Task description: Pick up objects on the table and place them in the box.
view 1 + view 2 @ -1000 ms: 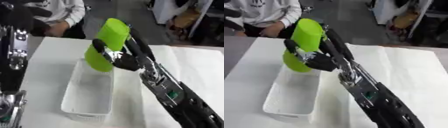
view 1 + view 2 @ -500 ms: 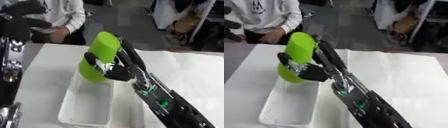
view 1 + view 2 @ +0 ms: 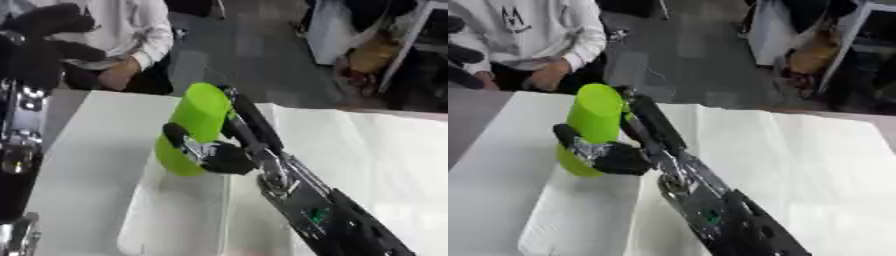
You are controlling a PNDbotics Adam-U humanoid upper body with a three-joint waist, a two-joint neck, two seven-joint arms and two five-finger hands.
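My right hand (image 3: 223, 156) is shut on a bright green cylinder (image 3: 194, 125), thumb across its front and fingers behind it. The cylinder leans a little, its lower end over the far end of the white translucent box (image 3: 175, 220) on the white table (image 3: 798, 165). I cannot tell whether it touches the box. My left arm rises along the left edge. Its black hand (image 3: 48, 30) is held high at the top left, fingers relaxed and holding nothing.
A seated person in a white top (image 3: 531, 35) is just beyond the table's far left edge, hands in their lap. Behind the table lie a dark floor and furniture. White table surface stretches to the right of the box.
The whole picture has shifted, so the camera moved. My right hand still holds the green cylinder, now somewhat lower over the box's far end. The left hand stays raised.
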